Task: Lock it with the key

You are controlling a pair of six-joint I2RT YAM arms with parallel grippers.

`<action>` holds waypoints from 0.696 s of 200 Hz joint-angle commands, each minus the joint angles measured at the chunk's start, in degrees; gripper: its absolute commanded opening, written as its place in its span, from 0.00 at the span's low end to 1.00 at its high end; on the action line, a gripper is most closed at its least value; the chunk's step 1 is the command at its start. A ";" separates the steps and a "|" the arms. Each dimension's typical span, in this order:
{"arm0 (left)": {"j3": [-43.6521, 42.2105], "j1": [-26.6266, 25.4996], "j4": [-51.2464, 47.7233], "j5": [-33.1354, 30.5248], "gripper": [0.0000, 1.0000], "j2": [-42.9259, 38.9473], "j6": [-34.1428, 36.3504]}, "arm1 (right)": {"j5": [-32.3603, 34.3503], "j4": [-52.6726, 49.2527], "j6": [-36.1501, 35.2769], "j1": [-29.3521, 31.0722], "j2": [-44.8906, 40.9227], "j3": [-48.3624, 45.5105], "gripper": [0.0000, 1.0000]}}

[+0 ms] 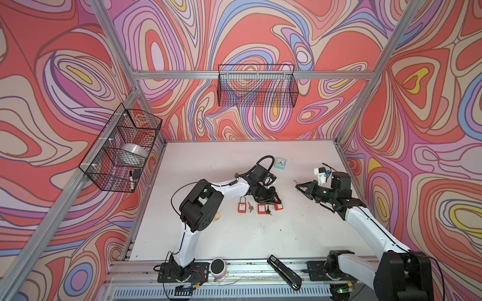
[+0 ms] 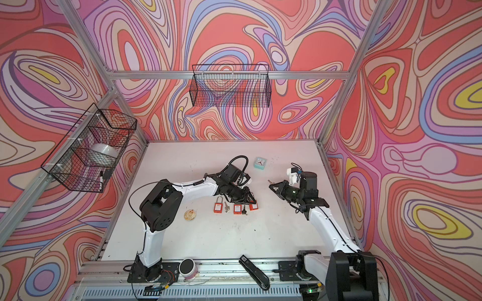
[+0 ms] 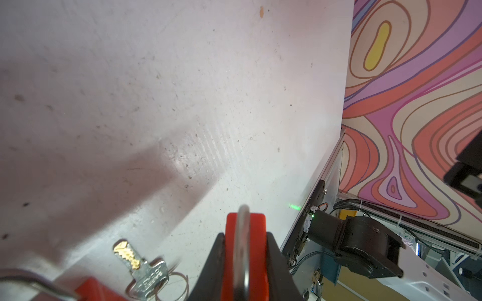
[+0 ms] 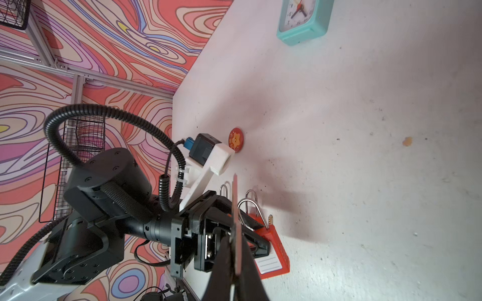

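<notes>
Red padlock (image 3: 257, 242), right-most of 3 in a row at mid-table in both top views, sits clamped by its body in the left gripper (image 1: 277, 202), with its shackle (image 3: 242, 234) edge-on at the bottom centre of the left wrist view. Right gripper (image 4: 236, 250) is pinched tight on the key (image 4: 235, 206), held off the table (image 1: 234, 234) right of centre and well apart from the padlock. Insertion likely calls for turning the keyway, hidden here, toward the key, aligning both axes, then advancing slowly without side load.
</notes>
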 commanded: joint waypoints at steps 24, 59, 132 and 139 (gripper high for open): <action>3.58 -0.77 -4.87 1.95 0.00 3.07 1.59 | 0.43 -0.06 -1.23 -0.12 -0.13 -0.41 0.00; 5.24 -0.77 -6.37 2.48 0.00 4.83 1.59 | 0.37 -0.05 -1.43 -0.12 0.67 -0.30 0.00; 6.96 -0.76 -7.84 2.73 0.00 6.98 1.32 | 0.27 0.38 -1.60 -0.14 1.71 -0.32 0.00; 7.16 -0.75 -8.05 2.78 0.02 7.21 1.34 | 0.10 0.38 -1.62 -0.10 1.73 -0.28 0.00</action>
